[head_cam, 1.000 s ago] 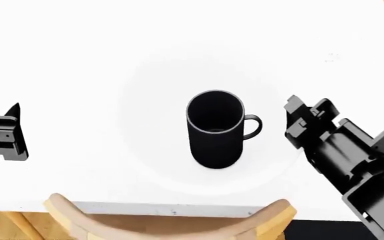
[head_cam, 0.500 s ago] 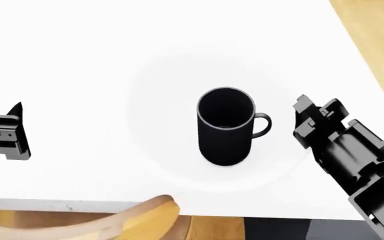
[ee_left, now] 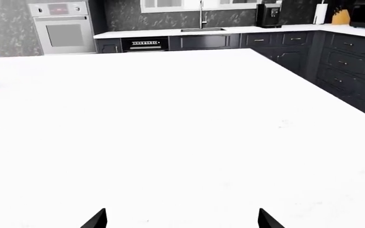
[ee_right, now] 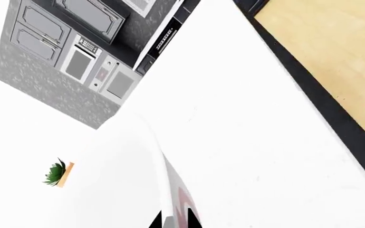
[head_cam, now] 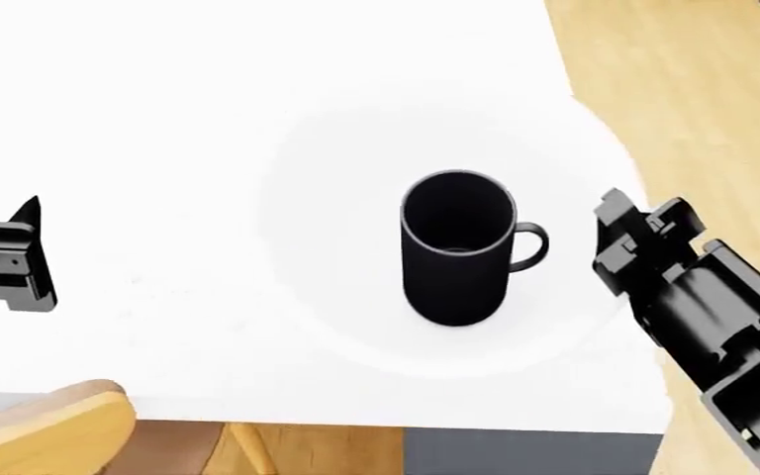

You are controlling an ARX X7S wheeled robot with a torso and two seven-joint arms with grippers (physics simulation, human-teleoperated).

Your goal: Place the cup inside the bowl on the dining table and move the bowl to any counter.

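- Left wrist view: the left end effector (ee_left: 181, 219) shows only as two dark fingertips set wide apart, so it is open and holds nothing. Ahead of it lies bare white worktop of the dining table (ee_left: 189, 123); neither cup nor bowl appears here. Far off stands the counter (ee_left: 246, 30) with its sink under a dark backsplash, an oven (ee_left: 60, 27) to the left of it.
- Head view: the cup (head_cam: 457, 247) stands upright inside the bowl (head_cam: 314, 297), handle turned to the right, near the table's near right corner. The right end effector (head_cam: 608, 243) sits just beside the bowl's right rim, at the cup's handle side; I cannot tell here whether it is open. The left end effector is well apart to the left, so the right arm is plainly nearer. A wooden chair back (head_cam: 37, 430) shows at the near edge.
- Right wrist view: the bowl's white rim runs straight into the two dark fingertips, which appear nearly closed on it; I judge a grip on the rim, ready for carrying to the counter. A small potted plant (ee_right: 58, 173) stands farther along the worktop.
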